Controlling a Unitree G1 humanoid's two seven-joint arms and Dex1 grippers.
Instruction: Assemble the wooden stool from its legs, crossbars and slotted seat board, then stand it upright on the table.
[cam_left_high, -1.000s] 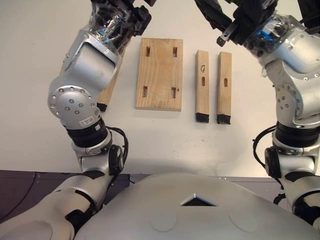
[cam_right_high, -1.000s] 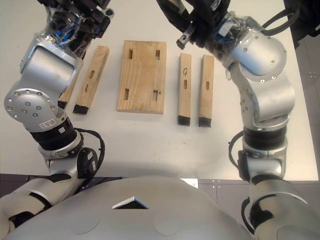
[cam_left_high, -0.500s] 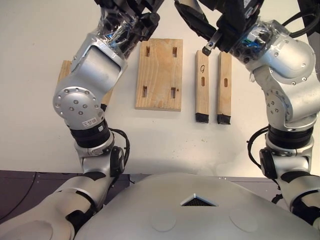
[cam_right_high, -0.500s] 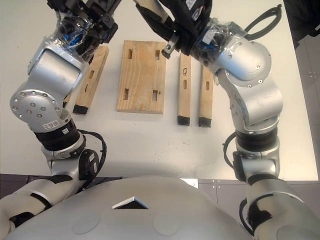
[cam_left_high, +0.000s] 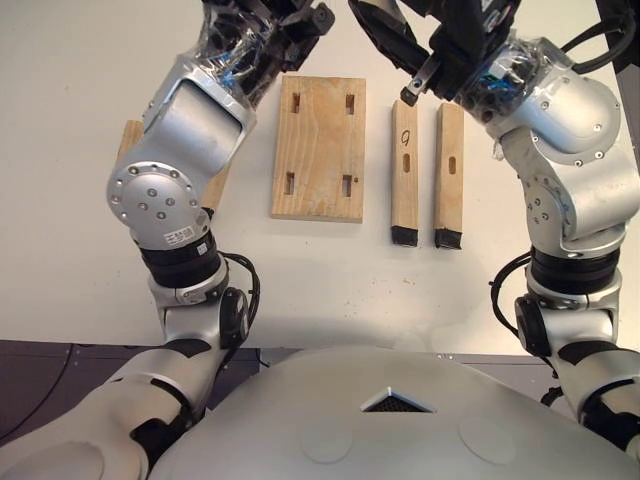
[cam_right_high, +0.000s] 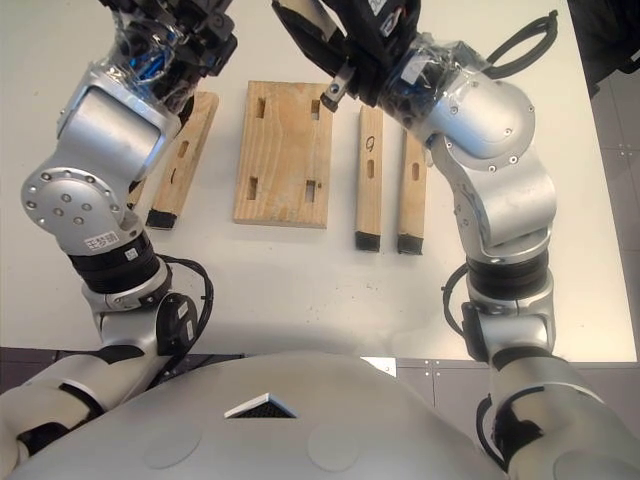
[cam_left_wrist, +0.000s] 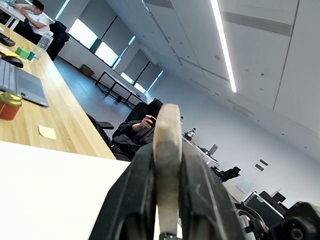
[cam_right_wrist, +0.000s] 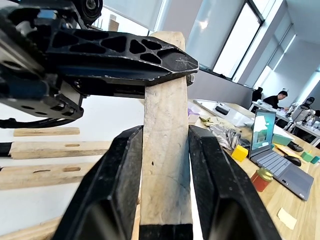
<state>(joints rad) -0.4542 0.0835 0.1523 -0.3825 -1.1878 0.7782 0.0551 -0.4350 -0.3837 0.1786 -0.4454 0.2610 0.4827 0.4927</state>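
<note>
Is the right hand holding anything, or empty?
Holding: the right hand is shut on a wooden crossbar, fingers pressed against both sides.

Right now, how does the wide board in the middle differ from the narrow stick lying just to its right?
The seat board is wide; the leg is narrow. The seat board has four rectangular slots; the leg shows one oval slot. The leg's near end is black; the seat board's is bare wood. Both are pale wood, flat on the table, parallel, apart.
</note>
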